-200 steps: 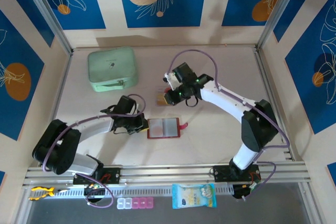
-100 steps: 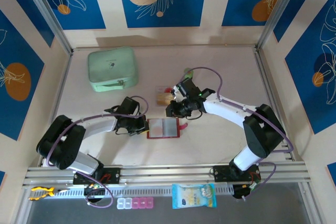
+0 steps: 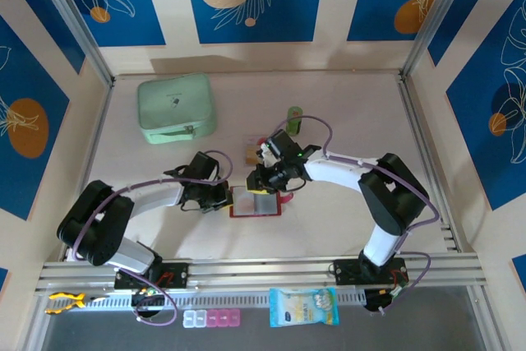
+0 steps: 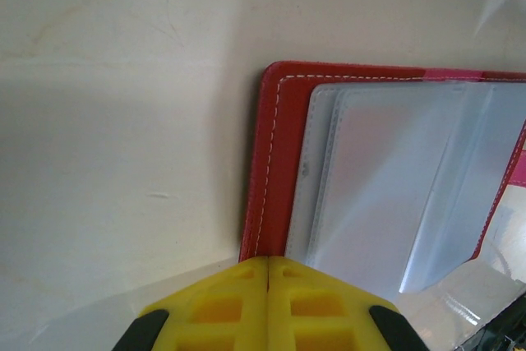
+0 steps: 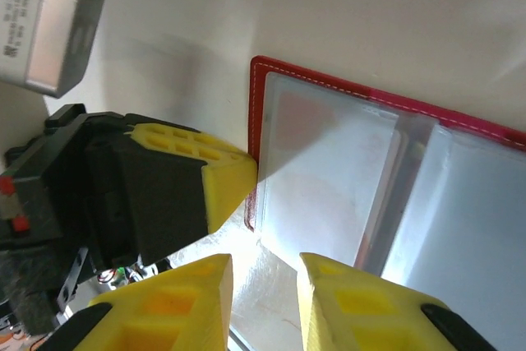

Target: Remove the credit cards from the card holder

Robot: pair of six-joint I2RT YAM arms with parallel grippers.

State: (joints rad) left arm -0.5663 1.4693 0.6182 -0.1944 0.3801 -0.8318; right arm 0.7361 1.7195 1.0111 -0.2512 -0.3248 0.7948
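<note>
With the left gripper (image 4: 268,264) clenched against the light card holder (image 4: 265,162), pinch its limp, slick sleeve edge using the parted right gripper (image 5: 265,265).

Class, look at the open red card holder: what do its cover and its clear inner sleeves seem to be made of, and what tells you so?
The card holder's cover looks like matte red leather or imitation leather, with white stitching along its edge; which one cannot be told. The inner sleeves look like thin clear plastic: light glints off them and a reddish tint shows through.
</note>
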